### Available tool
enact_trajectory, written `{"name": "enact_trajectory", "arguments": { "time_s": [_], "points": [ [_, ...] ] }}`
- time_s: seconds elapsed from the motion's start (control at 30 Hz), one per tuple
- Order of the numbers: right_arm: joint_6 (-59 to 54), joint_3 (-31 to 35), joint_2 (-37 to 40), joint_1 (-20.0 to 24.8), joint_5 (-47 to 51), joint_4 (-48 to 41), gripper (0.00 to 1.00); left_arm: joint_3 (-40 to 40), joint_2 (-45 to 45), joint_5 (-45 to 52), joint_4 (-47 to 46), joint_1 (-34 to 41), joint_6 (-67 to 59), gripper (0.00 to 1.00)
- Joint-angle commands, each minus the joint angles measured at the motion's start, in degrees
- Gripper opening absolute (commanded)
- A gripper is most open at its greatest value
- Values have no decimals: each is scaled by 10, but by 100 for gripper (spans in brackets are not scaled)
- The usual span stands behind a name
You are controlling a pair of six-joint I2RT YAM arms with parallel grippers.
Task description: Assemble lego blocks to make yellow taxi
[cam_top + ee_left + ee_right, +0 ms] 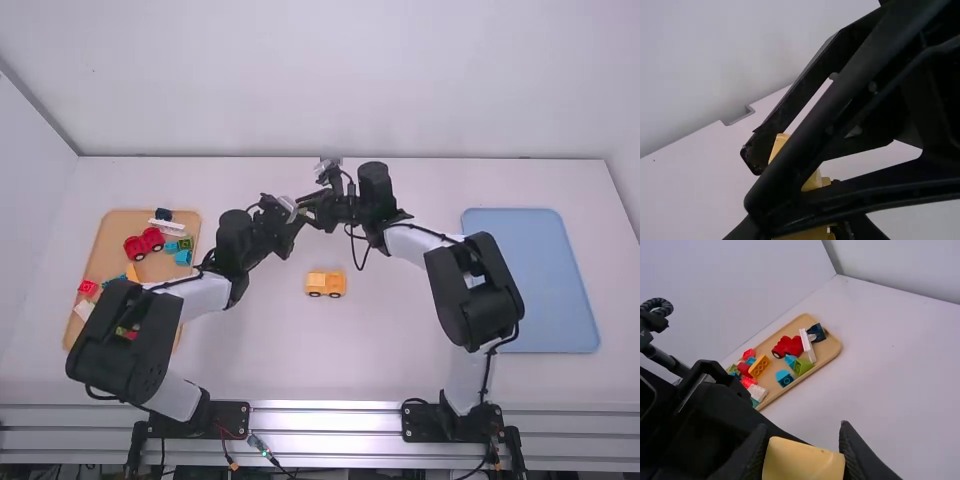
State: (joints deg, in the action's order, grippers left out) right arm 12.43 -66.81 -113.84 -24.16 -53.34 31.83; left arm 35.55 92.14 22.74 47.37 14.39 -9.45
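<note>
High view: the yellow taxi base (325, 284) sits wheeled on my worktop (385, 345), seemingly awaiting its upper part.

Left wrist view: left fingers (744, 231) seem clenched on a yellow block (805, 234), beyond the base.

Right wrist view: right fingers (854, 452) grasp a yellow piece (802, 462) there; joining and mounting remain.

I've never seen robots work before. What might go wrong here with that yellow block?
The right hand grips the yellow block, which might slip and drop, since it is held up off the table. The left hand is crowded up close, so the two could bump and twist the block. The little car stands loose nearby; a falling block could knock it.
</note>
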Motion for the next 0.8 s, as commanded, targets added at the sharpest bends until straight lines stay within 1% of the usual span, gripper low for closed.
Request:
{"name": "enact_trajectory", "arguments": {
  "time_s": [0.0, 0.03, 0.07, 0.1, 0.13, 0.17, 0.2, 0.3, 0.33, 0.4, 0.43, 0.47, 0.57, 0.63, 0.67, 0.7, 0.73, 0.77],
  "points": [
    [-6, -7, -8, -14, -2, -5, 24, 5, -5, 32, 14, 8, -3, 17],
    [-7, -7, -8, -14, -2, -5, 22, 5, -5, 32, 14, 8, -5, 18],
    [-6, -7, -8, -14, -2, -5, 16, 5, -5, 32, 14, 8, -4, 20],
    [-6, -7, -8, -14, -2, -5, 15, 5, -5, 32, 16, 8, -4, 27],
    [-6, -7, -8, -14, -2, -5, 13, 5, -5, 33, 17, 8, -4, 35],
    [-7, -7, -8, -14, -1, -5, 13, 5, -5, 34, 18, 4, -4, 54],
    [-6, -7, -8, -14, 2, -5, 13, 5, -5, 35, 18, 3, -3, 99],
    [3, -7, -8, -7, 63, -11, 13, 5, -5, 32, 5, 7, 0, 99],
    [2, -7, -8, -7, 65, -11, 13, 5, -5, 32, 4, 7, -1, 99],
    [-14, -8, 4, 7, 116, -50, 13, 5, -5, 32, -21, 1, -25, 99],
    [-20, -9, 7, 10, 124, -61, 12, 5, -5, 31, -24, -1, -28, 99],
    [-38, -15, 17, 16, 154, -102, 12, 5, -5, 26, -33, -8, -32, 99],
    [-106, -58, 57, 28, 261, -286, 11, 5, -5, -16, -45, -36, -1, 99],
    [-136, -97, 74, 30, 328, -412, 10, 5, -5, -18, -45, -60, 11, 99],
    [-141, -108, 77, 30, 344, -445, 10, 5, -5, -17, -44, -67, 11, 99],
    [-141, -127, 79, 30, 373, -511, 9, 5, -5, -9, -38, -80, 11, 99],
    [-134, -143, 79, 28, 389, -569, 4, 5, -5, -7, -30, -92, 11, 99],
    [-133, -145, 79, 27, 390, -579, 3, 5, -5, -7, -27, -96, 11, 99]
  ]
}}
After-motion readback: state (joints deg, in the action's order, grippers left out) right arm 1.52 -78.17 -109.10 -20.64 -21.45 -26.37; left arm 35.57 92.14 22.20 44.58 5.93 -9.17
